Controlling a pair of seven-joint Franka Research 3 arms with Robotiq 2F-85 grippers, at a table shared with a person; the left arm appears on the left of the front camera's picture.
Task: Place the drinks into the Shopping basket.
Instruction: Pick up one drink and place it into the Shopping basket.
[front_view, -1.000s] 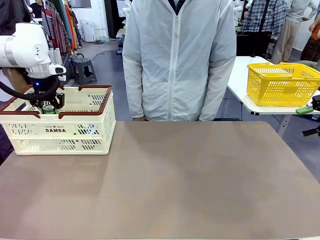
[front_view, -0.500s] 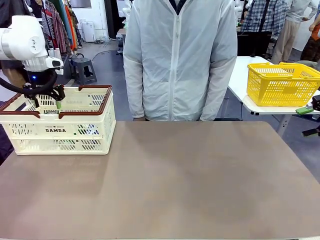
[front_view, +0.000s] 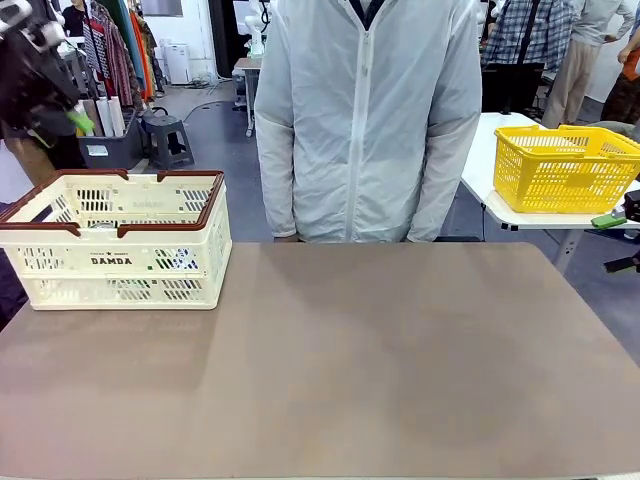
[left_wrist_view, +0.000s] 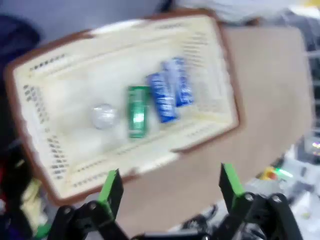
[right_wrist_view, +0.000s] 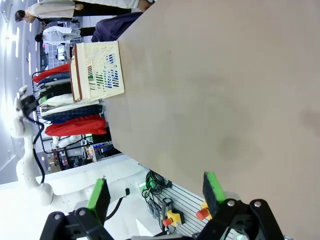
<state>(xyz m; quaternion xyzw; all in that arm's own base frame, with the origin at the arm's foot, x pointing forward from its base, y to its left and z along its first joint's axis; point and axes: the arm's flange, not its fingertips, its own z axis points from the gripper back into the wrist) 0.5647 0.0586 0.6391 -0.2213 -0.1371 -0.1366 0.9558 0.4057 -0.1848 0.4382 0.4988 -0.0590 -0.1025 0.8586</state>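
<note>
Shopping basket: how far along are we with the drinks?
Done: four cans lie in the Shopping basket, two blue cans, a green can and one showing its silver top. In hand: nothing; the left tool is open above it. Left: no drinks on the table.

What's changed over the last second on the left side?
The left gripper, holding a green can inside the Shopping basket a second ago, let it go and rose clear, fingers open. The green can lies beside two blue ones. Basket and table stayed put; the person shifted slightly to the right.
</note>
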